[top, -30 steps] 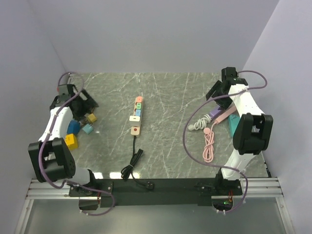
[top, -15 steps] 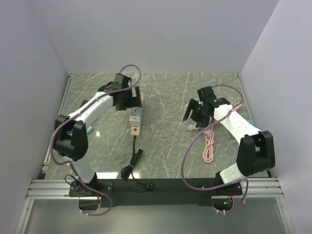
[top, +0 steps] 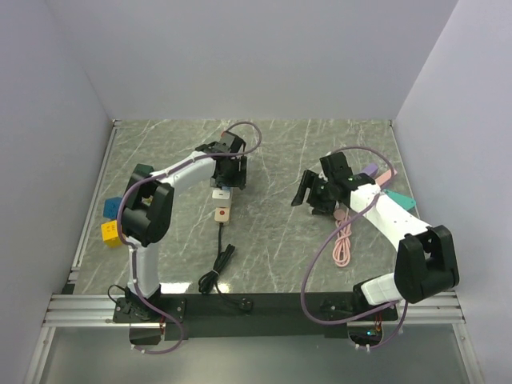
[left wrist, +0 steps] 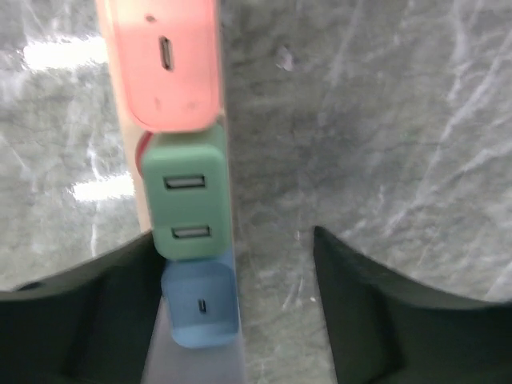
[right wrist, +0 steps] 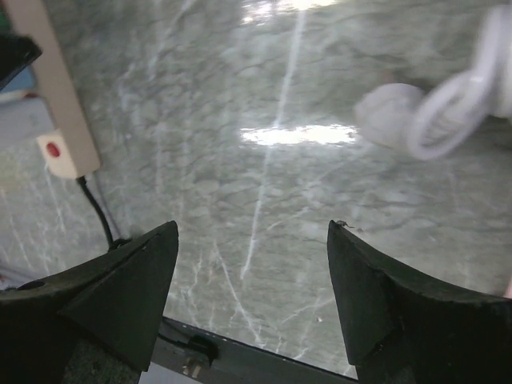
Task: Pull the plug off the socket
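Observation:
A beige power strip (top: 222,213) lies at the table's middle with several plugs in a row. In the left wrist view I see a pink plug (left wrist: 164,64), a green plug (left wrist: 186,196) and a blue plug (left wrist: 200,308). My left gripper (top: 228,178) hovers over the strip, open (left wrist: 234,280); the blue plug lies between its fingers, close to the left finger (left wrist: 80,312). My right gripper (top: 306,194) is open and empty over bare table (right wrist: 252,232), to the right of the strip. The strip's switch end (right wrist: 60,136) shows at the left of the right wrist view.
The strip's black cord (top: 218,264) runs to the near edge. Coloured blocks (top: 110,230) lie at the left. A white coiled cable (right wrist: 432,112), a pink cable (top: 342,240) and pink, purple and teal items (top: 396,198) lie at the right.
My left arm has swung from the blocks at the left over to the power strip. My right arm has moved from the far right in towards the middle.

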Action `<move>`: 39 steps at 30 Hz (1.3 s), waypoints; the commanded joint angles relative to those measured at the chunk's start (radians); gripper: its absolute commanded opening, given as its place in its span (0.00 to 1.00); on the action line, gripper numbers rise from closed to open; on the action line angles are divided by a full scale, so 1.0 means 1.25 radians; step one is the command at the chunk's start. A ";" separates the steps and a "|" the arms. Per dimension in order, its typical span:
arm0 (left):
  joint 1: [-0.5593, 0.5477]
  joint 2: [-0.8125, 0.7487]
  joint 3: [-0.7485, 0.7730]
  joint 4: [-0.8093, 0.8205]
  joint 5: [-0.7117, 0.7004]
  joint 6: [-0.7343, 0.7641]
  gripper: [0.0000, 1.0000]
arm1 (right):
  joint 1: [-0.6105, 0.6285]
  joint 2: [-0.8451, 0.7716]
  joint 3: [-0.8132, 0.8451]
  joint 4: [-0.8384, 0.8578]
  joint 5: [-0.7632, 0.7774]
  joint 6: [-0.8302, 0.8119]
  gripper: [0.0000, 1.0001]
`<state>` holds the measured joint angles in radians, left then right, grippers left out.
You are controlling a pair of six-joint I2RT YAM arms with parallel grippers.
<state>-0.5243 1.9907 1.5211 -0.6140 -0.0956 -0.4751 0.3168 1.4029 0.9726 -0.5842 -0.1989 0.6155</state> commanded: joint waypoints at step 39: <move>0.082 -0.116 -0.363 0.730 0.575 -0.459 0.01 | 0.279 0.279 0.061 0.370 -0.035 0.125 0.78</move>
<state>-0.4202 1.8961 1.0786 0.1738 0.5541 -0.9779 0.6651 1.7393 0.9997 -0.1726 -0.2813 0.7456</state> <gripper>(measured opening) 0.360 0.783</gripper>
